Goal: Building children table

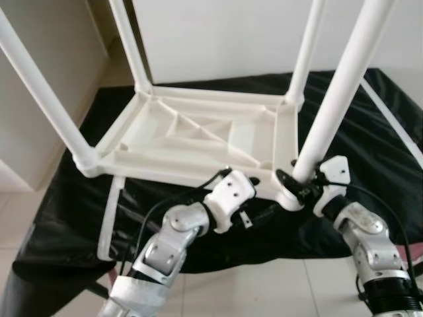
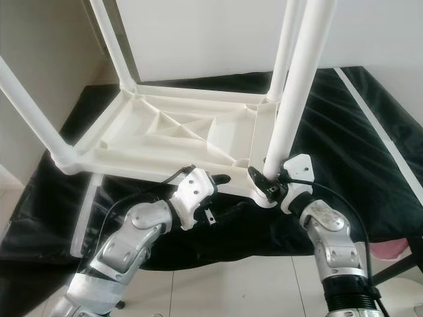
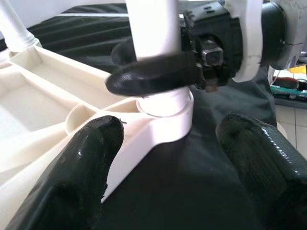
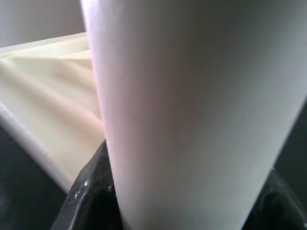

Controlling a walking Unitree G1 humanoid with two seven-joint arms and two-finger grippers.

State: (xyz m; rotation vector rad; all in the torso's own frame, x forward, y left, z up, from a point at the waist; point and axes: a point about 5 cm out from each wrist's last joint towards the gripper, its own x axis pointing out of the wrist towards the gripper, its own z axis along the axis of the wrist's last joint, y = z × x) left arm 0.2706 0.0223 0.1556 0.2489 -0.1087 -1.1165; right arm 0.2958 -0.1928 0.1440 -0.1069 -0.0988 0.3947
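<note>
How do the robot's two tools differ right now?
The right tool is shut on the near right leg, just above its corner socket; the left tool is open and holds nothing. The right one wraps the leg; the left one sits by the table top edge. Both have black fingers.

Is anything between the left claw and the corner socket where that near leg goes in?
Nothing visible. The left claw is open right at the corner socket, with only black cloth under it. The right claw already grips the leg just above the socket.
</note>
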